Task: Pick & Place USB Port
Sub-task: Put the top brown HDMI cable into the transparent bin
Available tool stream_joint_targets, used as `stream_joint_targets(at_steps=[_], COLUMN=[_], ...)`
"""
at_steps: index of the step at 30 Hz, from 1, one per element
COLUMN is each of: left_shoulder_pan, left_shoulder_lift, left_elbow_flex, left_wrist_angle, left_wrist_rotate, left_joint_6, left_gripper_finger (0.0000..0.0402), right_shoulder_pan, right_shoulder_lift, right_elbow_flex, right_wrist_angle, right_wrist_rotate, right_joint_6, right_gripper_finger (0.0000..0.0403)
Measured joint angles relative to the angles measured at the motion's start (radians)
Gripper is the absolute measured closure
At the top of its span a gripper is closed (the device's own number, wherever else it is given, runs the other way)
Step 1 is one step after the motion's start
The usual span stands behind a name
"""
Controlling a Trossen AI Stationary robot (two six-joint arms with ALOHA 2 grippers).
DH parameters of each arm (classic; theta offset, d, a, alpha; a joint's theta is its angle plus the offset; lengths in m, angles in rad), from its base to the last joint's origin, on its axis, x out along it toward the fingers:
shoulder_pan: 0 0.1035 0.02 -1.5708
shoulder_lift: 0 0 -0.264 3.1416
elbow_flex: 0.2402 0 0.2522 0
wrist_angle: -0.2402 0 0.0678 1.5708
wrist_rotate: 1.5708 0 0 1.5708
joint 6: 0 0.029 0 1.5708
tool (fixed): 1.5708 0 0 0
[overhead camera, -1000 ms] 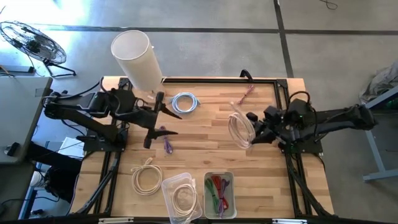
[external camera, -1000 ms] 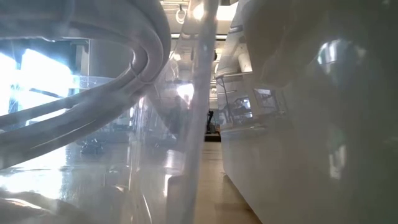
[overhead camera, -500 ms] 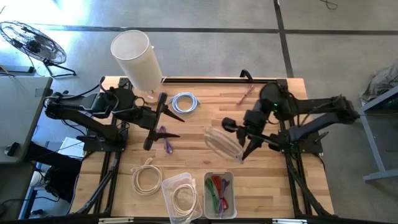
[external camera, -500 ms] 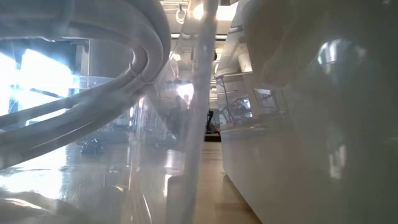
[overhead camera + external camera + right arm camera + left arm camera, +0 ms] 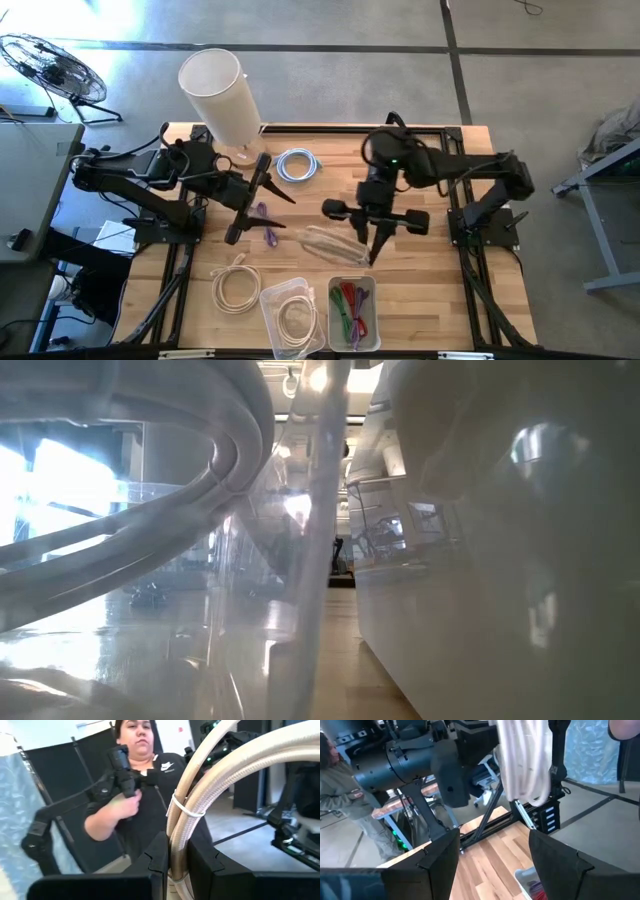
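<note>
The right tool [image 5: 372,240], clamped on a white cable coil [image 5: 330,243], has swung it to mid-desk above the bins. The left tool [image 5: 262,195] waits partly open beside it.

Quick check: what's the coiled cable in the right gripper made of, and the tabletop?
Coiled cable: looks like a cream woven or braided jacket, matte, with fine ribbing showing; a white tie binds it. Pinched between the right gripper's fingers. Tabletop: light wood planks, visible grain and seams, likely butcher-block with a smooth finish.

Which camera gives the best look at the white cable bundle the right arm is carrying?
The right wrist view: the white cable bundle sits pinched in the right gripper. The left wrist view shows it hanging; the high view shows a blurred loop; the low view doesn't show it.
</note>
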Motion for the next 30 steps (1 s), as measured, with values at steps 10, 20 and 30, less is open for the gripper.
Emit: stream_joint_targets(at_steps=[10,20,30], left_shoulder_pan=[0.0,0.0,0.0], left_shoulder_lift=[0.0,0.011,0.031], left_elbow_flex=[0.0,-0.001,-0.001], left_wrist_angle=[-0.003,-0.022,-0.052], left_wrist_rotate=[0.063,0.127,0.088], left_joint_6=[0.0,-0.006,0.005], left_gripper_finger=[0.017,0.017,0.017], right_shoulder_pan=[-0.051,-0.095,-0.065], right_shoulder_lift=[0.072,0.085,0.105], right_elbow_flex=[0.055,0.056,0.056], right_wrist_angle=[0.003,0.002,-0.014], right_wrist_rotate=[-0.054,-0.06,-0.067], right_joint_6=[0.019,0.024,0.024], right_gripper_finger=[0.0366,0.0366,0.0366])
